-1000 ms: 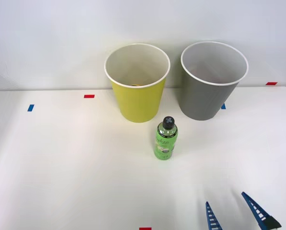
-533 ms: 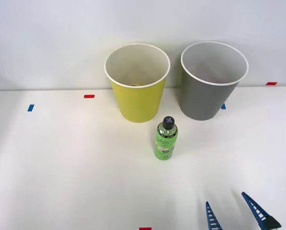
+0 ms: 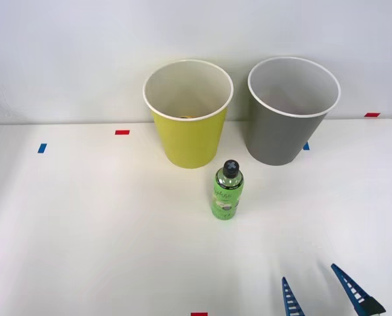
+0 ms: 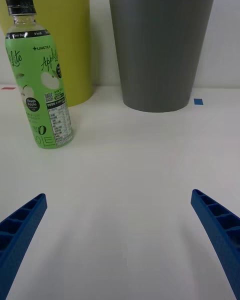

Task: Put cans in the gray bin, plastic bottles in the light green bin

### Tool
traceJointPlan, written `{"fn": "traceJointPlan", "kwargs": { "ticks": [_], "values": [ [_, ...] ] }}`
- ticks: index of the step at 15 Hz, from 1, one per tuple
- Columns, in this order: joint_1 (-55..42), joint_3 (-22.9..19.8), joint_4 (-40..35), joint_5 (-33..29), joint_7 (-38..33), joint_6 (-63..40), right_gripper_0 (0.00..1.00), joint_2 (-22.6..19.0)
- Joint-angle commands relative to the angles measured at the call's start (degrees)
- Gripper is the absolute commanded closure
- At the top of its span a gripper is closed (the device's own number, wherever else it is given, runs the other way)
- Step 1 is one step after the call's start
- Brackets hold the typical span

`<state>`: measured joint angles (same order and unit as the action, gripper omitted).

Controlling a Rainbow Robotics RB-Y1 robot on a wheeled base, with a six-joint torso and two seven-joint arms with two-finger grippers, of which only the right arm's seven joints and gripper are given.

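Pre-grasp: gripper (image 3: 319, 289) spread and empty near the table's front edge, bottle (image 3: 227, 191) upright before the green bin (image 3: 188, 139), gray bin (image 3: 285, 131) beside; next, probably, advance left and close on bottle.

The green bottle (image 4: 42, 80) is showing "Apple Lite" and "LINGTEA" on its label, with "Fresh Apple" in a dark round badge and a large "0" lower down.

Front view looks down from above; wrist view sits low, sharing both bins.
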<state>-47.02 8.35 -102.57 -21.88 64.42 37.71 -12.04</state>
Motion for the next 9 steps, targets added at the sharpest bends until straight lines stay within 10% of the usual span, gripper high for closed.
{"fn": "traceJointPlan", "kwargs": {
  "ticks": [1, 9],
  "values": [
    [0.00, 0.00, 0.00, 0.00, 0.00, 0.00, 0.00, 0.00],
    [0.53, 0.26, 2.02, -0.09, 0.00, -0.79, 0.00, 0.26]
  ]
}}
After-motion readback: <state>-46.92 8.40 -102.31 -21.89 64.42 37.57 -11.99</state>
